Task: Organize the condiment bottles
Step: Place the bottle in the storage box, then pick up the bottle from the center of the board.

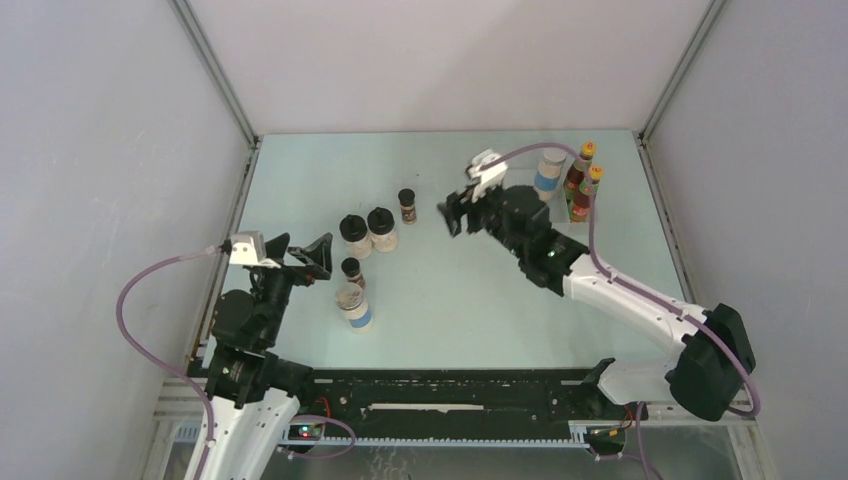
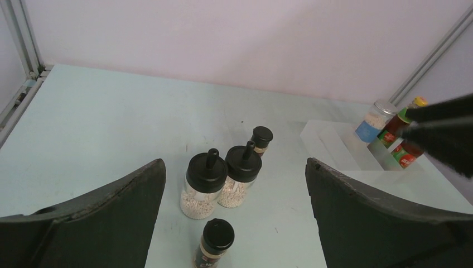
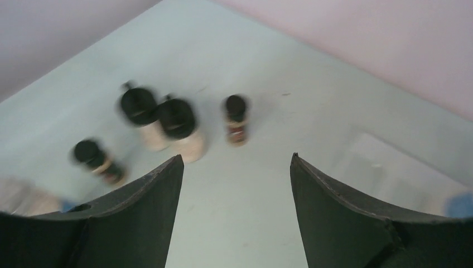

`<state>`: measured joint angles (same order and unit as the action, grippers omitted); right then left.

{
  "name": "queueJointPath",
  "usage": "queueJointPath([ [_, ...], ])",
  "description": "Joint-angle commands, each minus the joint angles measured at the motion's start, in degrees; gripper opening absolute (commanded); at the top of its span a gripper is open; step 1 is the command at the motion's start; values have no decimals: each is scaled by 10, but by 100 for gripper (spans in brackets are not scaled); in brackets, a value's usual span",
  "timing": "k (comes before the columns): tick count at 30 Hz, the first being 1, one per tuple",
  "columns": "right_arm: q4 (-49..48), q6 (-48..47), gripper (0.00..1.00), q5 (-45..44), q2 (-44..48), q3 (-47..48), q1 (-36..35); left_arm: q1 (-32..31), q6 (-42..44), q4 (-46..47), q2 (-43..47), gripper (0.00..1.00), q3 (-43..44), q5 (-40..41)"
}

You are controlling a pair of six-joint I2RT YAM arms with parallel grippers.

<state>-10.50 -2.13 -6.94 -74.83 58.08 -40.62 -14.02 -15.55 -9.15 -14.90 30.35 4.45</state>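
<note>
While the left gripper [image 1: 300, 250] and right gripper [image 1: 456, 210] gape empty, pale walls [image 1: 450, 60] enclose the pale-green table [image 1: 450, 295].

**Table: five loose jars, one stand**

On my feed the pale green table [image 1: 450, 300] carries a black-lidded pale jar [image 1: 354, 232] side by side with its twin [image 1: 381, 226], left of centre. A tiny dark jar [image 1: 407, 205] stands just beyond them. A second tiny dark jar [image 1: 351, 270] stands toward the near edge, with a grey-lidded blue-labelled jar [image 1: 355, 306] just beside it. A clear stepped stand [image 2: 334, 139] sits far right.

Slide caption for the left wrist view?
Open left gripper facing two black-lidded pale jars and two tiny dark jars.
</note>
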Motion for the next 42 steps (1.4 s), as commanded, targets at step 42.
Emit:
queueJointPath([
  [42, 76, -72, 100, 144, -173, 119, -321, -3, -34, 6, 71, 100, 1, 34],
])
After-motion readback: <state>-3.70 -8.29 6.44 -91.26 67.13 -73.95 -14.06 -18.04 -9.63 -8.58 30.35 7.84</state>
